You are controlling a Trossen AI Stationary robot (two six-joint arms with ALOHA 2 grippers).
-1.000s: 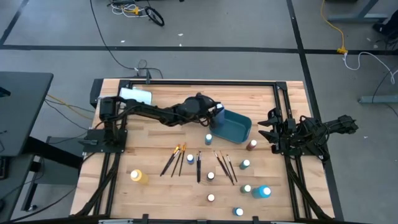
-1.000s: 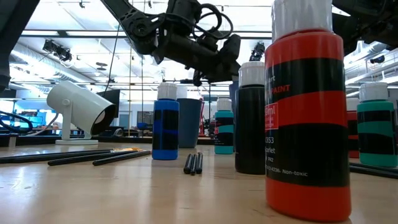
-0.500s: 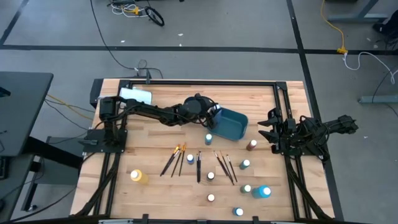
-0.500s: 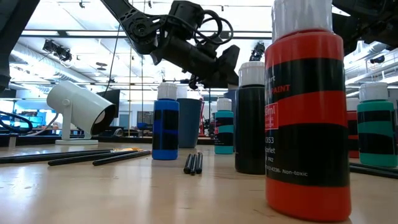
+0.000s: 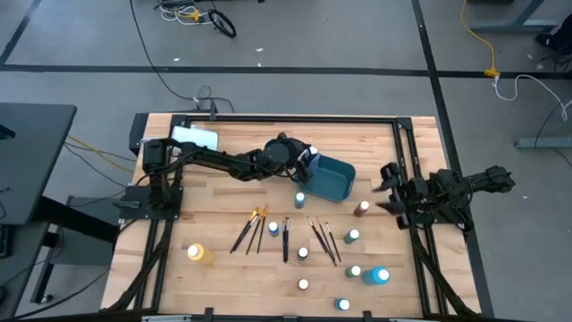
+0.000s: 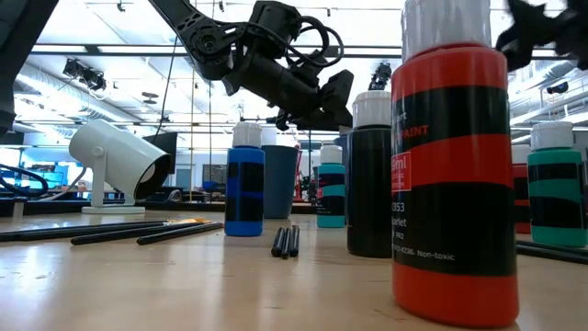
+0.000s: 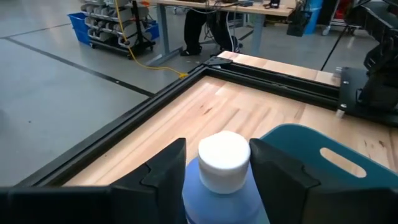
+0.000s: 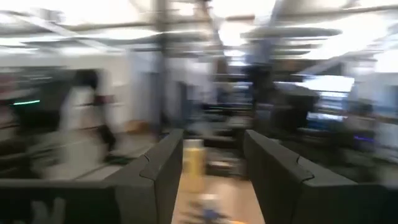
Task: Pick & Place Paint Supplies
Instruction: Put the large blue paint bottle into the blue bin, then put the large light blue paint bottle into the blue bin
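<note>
Left gripper: your fingers are opening around a blue paint bottle, white cap up, down inside the left end of the teal bin.

Right gripper: fingers spread, empty, at the table's right edge — a brown bottle just beside it.

Remaining on the table: paintbrushes, small bottles, a yellow bottle.

Risk, as a judgement: back off too early and your fingers knock the bottle over in the bin — open clear of it first.

wooden table | paint bottles, paintbrushes, teal bin
</note>
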